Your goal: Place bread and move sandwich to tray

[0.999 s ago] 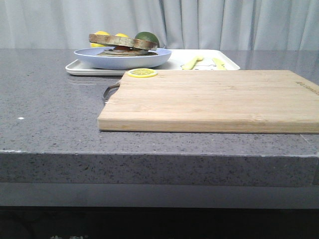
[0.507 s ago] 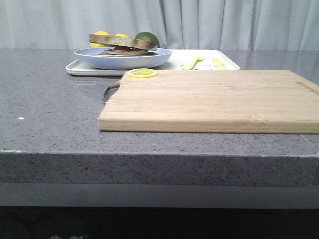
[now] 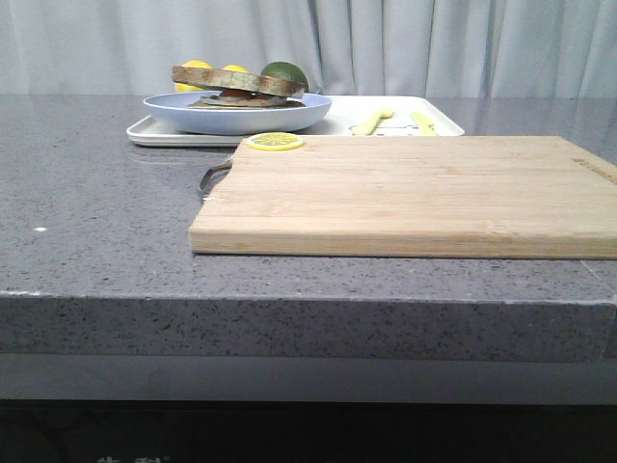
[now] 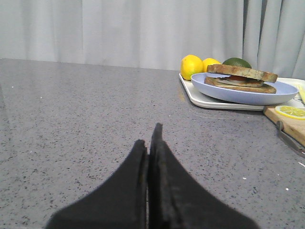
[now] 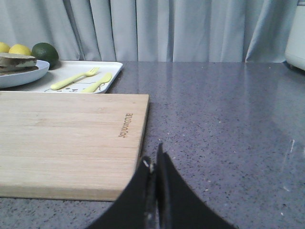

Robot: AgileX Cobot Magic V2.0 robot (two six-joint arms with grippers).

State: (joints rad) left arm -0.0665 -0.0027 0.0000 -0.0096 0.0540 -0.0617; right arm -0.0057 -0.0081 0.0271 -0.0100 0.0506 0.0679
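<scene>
Sandwich (image 3: 238, 89) sits on its plate (image 3: 237, 115) in the tray (image 3: 424, 129) — both grippers (image 4: 149, 143) (image 5: 153, 164) pressed together.

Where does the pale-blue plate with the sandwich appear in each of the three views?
Front view: pale-blue plate upper left, on the white tray.
Left wrist view: plate at the right.
Right wrist view: only its edge at the far left.
Shared landmark: the wooden board, beside the tray.

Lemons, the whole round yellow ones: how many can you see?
2. One lemon and a second lemon sit side by side behind the blue plate, next to a green lime. More could be hidden behind the plate.
</scene>
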